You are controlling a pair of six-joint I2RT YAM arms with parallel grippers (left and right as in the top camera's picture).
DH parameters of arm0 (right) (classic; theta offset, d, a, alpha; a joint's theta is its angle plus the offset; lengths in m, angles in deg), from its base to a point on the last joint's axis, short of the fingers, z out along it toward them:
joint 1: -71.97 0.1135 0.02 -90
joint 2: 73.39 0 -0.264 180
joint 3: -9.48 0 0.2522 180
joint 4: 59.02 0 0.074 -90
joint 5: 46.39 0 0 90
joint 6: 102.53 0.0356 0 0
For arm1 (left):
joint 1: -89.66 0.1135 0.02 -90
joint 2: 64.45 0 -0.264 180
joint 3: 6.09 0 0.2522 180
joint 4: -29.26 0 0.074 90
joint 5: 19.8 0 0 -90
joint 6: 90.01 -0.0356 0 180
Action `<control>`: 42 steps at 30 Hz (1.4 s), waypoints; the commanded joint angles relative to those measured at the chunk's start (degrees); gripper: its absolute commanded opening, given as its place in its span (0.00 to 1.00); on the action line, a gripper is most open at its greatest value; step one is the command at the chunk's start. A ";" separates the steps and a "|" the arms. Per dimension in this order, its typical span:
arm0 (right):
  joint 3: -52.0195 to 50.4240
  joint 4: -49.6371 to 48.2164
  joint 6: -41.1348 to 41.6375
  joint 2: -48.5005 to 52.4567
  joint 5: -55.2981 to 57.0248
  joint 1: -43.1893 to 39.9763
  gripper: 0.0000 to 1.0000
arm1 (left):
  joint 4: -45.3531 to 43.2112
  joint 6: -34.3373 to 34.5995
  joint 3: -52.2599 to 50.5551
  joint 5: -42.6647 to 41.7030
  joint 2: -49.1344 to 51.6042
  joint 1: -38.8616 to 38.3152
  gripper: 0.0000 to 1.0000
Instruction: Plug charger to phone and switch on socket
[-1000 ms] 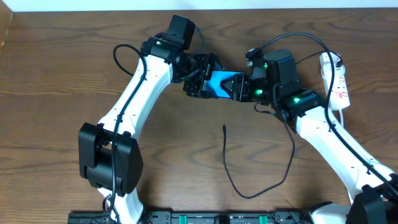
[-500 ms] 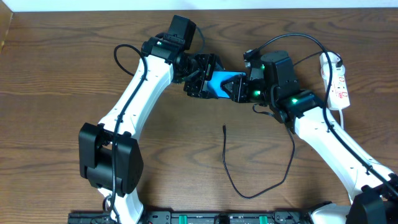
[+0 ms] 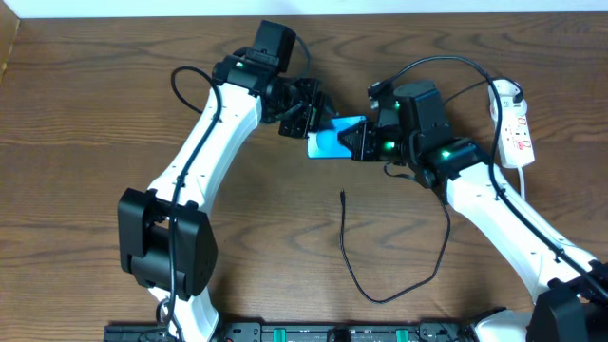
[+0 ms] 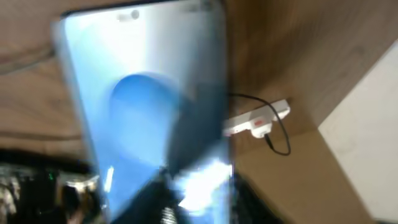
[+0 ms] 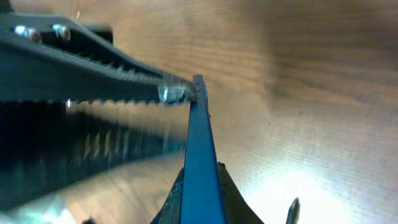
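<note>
Two changes in the last second. Your right end effector has closed right down and now pinches the phone by its edge; the right wrist view shows it edge-on between the fingers. Your left end effector has narrowed and backed off a little. One toothed finger touches the phone's far end, but whether it grips I can't tell, since the left wrist view is just blurred blue screen. The phone has swung flatter and come slightly nearer the arm bases.

Reads like a handover to the right, which should leave your left free for the plug.

The charger's cable lies loose on the counter. Its plug tip is near the phone but apart from it, untouched, and the cable loops back under your right arm. The socket sits at the far right, well apart, not yet dealt with.

In the way: both end effectors crowd the phone, and your right forearm lies over the cable and between the phone and the socket.
</note>
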 commanded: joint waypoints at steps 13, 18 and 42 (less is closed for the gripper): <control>1.27 -2.10 7.91 -0.44 -3.19 -11.87 0.01 | -5.27 -6.80 0.15 -0.74 -1.81 -0.70 0.85; 1.27 -6.73 25.68 -0.44 -12.52 -16.46 0.01 | -9.25 -8.22 0.15 6.60 -2.93 -0.70 0.83; 1.27 -28.04 74.60 -0.46 -16.17 -18.45 0.01 | -30.12 -7.96 0.15 11.72 -4.70 -0.70 0.84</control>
